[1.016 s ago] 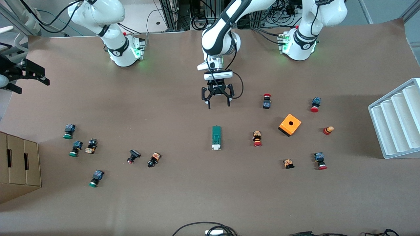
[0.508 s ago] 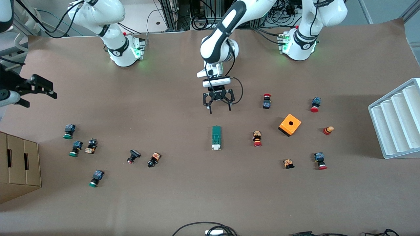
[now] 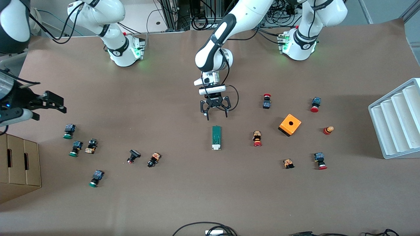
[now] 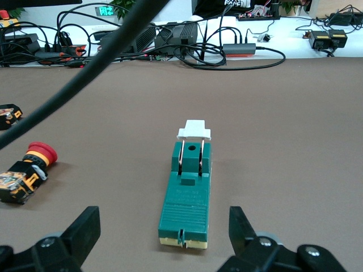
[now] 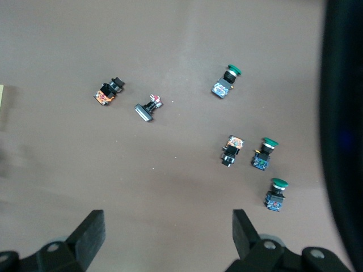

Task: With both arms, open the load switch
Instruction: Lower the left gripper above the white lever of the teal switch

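Observation:
The load switch [image 3: 216,137] lies flat mid-table, a narrow dark-green block with its white tab [image 4: 194,130] at the end nearer the front camera. My left gripper [image 3: 217,116] hangs open over the bare table just off the switch's green end, tilted well over, with nothing between its fingers. In the left wrist view the switch [image 4: 187,195] lies straight ahead of the left gripper [image 4: 163,220], lengthwise between the two spread fingers. My right gripper [image 3: 56,104] is open in the air at the right arm's end of the table, over the mat beside a group of green-capped buttons [image 5: 264,153].
Push buttons lie scattered toward both ends of the table, the closest a red-capped one [image 3: 257,138] beside the switch. An orange box with a hole [image 3: 290,124] and a white stepped tray [image 3: 395,119] stand toward the left arm's end. A cardboard box [image 3: 18,167] stands at the right arm's end.
The left gripper has moved down and closer to the switch, staying open. The right gripper has come in from the table's edge toward the green-capped buttons.

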Motion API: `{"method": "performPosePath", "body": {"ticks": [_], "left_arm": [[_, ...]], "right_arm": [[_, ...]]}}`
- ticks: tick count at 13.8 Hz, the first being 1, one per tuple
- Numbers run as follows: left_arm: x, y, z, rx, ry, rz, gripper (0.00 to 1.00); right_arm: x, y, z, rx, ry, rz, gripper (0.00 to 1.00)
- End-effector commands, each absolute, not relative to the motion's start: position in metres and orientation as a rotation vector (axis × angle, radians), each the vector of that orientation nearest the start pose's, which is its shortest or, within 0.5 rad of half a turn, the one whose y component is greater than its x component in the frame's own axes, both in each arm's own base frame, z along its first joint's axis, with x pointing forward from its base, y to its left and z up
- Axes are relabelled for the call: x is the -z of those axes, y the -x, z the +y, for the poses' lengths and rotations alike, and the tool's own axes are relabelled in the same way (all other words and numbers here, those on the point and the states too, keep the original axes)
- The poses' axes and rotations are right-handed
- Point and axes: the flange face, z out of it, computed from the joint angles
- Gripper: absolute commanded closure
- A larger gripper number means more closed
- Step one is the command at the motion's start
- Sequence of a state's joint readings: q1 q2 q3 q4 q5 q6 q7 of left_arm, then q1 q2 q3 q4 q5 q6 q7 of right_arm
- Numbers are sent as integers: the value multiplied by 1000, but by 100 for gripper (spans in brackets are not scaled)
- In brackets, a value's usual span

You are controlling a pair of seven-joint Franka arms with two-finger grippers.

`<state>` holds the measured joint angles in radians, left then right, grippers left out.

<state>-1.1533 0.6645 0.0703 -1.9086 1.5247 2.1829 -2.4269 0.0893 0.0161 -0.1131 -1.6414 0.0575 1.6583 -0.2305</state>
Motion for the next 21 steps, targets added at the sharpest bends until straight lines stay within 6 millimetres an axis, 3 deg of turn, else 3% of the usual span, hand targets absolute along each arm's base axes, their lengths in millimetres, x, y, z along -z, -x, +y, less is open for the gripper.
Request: {"method": "performPosePath", "body": {"ticks": [1,6,10,13,17,21], "left_arm": [[-137,-334,-520,1609,2582,-143,0],[-106,-346,-532,1613,2578,-155,0],[-97,-352,-529,1611,2569,-148,0],[-109,-366,-542,1649,2577,-189,0],[-108,-369,-549,1663,2578,-200,0],[-85,-370,-546,1678,2551,-227,0]], "right_arm": [[-580,-576,-3,5,3061,-262,0],[-555,-592,14,-2,3071,-219,0],[-548,-597,27,0,3070,-244,0],[-543,-599,49,-23,3074,-218,0],[-535,-609,79,-62,3082,-162,0],[-527,-613,100,-74,3073,-104,0]]}}
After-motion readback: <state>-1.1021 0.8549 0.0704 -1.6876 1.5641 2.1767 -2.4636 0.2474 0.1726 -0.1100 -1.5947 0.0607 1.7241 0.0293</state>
